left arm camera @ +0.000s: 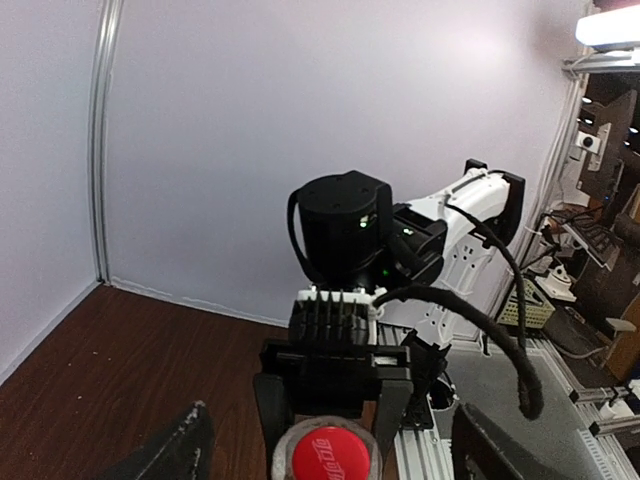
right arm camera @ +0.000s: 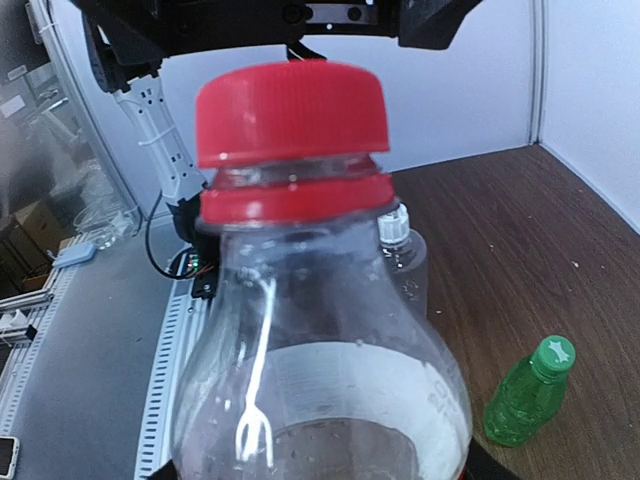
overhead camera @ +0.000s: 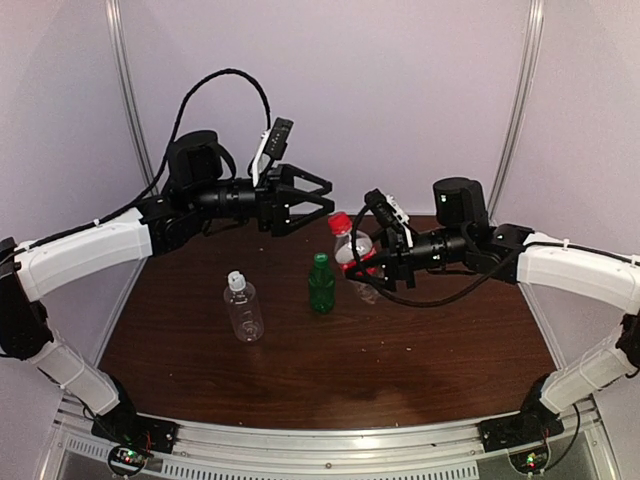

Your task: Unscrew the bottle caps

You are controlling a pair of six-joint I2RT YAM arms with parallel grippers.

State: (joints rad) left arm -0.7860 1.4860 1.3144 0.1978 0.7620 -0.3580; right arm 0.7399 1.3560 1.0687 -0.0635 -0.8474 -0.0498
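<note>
- The left gripper [overhead camera: 322, 198] is spread wide; nothing is held, and the red cap [left arm camera: 330, 456] is seen between its jaws, untouched.
- The red-labelled bottle [overhead camera: 354, 256] is clamped between the jaws of the right gripper [overhead camera: 368, 266].

The left wrist view's bottom edge cuts the red cap [left arm camera: 329, 455] — only its top shows. In the right wrist view the red-label bottle [right arm camera: 320, 400] loses its lower half and hides most of the clear bottle [right arm camera: 407, 275].

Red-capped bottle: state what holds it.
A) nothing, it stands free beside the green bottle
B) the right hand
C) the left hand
B: the right hand is closed on the red-capped bottle, while the left hand is open near its cap.
</note>
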